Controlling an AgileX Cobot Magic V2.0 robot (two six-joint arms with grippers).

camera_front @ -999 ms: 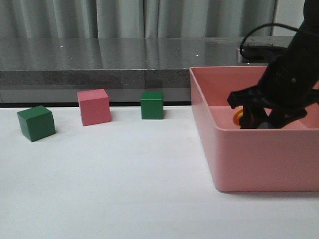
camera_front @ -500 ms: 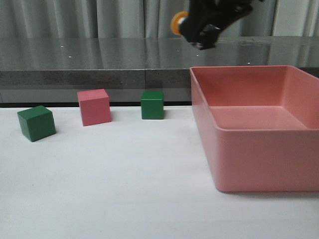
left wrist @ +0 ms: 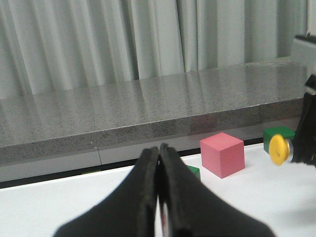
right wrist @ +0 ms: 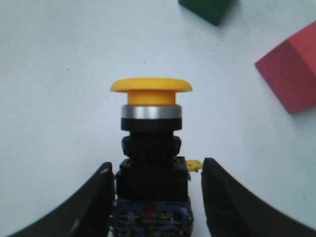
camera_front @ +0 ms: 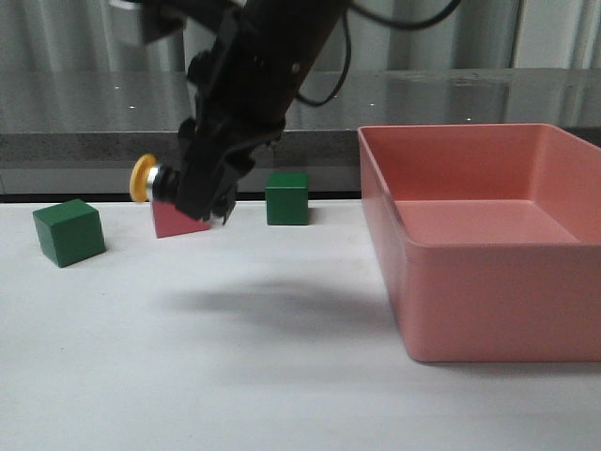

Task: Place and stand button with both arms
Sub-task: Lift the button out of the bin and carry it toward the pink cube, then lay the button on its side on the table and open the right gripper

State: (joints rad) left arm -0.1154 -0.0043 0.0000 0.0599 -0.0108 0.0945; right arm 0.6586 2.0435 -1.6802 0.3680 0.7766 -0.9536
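Note:
My right gripper (camera_front: 192, 195) is shut on the button (camera_front: 153, 179) and holds it in the air above the white table, just in front of the pink cube (camera_front: 178, 222). The button lies sideways, its yellow cap pointing left. In the right wrist view the fingers (right wrist: 94, 197) clamp the blue base block of the button (right wrist: 150, 123), with the yellow cap, silver ring and black body sticking out past the right gripper (right wrist: 155, 170). My left gripper (left wrist: 159, 150) is shut and empty; its view shows the button's cap (left wrist: 278, 149) at the far right.
A green cube (camera_front: 68, 231) sits at the left, another green cube (camera_front: 286, 197) right of the pink cube. A large pink bin (camera_front: 488, 272) stands on the right of the table. A grey ledge and curtains run behind.
My right arm lifted the button out of the pink bin, swung it high across to the left, and has come down with it in front of the pink cube.

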